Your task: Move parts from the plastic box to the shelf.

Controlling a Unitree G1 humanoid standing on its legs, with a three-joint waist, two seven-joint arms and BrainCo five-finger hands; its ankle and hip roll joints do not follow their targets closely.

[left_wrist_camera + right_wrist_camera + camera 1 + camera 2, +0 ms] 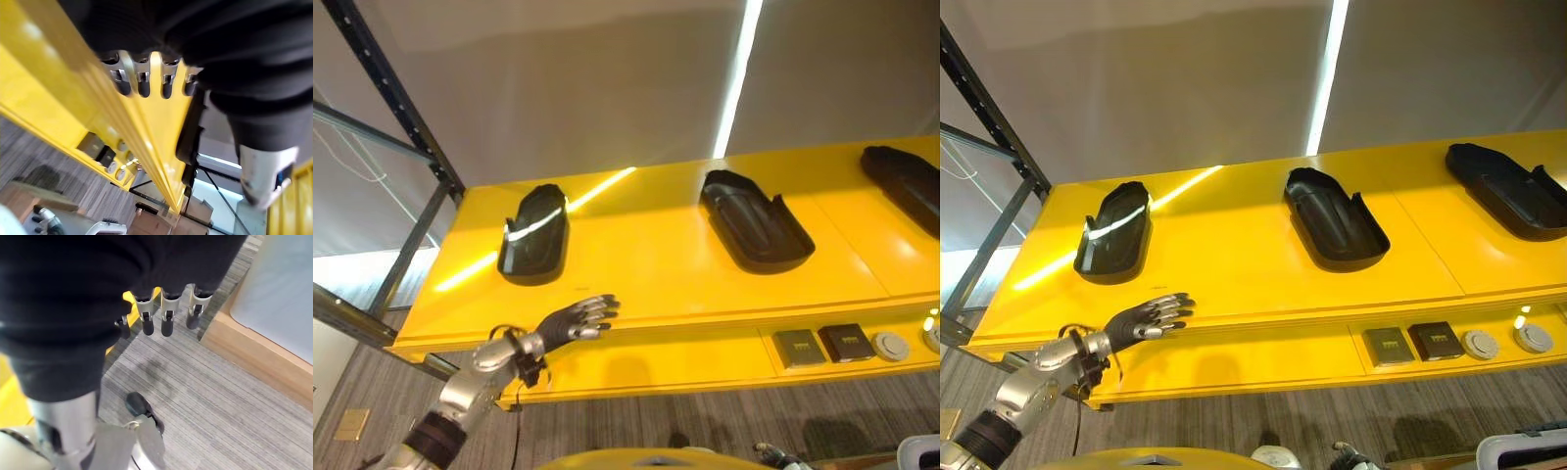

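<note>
Three black parts sat on the yellow shelf point(656, 264): one point(534, 235) near its left end, one point(756, 221) mid-shelf, one point(906, 181) toward its right end. Left hand point(574, 319) hovered at the shelf's front edge, just in front of the left part, fingers straight and spread, holding nothing. Right hand point(164, 316) hung over the grey floor point(220, 396) beside a wooden edge point(254, 357), fingers relaxed, empty. Small boxes and round discs sat on the lower shelf.

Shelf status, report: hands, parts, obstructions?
Left hand open at shelf front edge, empty. Right hand open, low over floor. Three black parts shelved. Nothing blocking.
</note>
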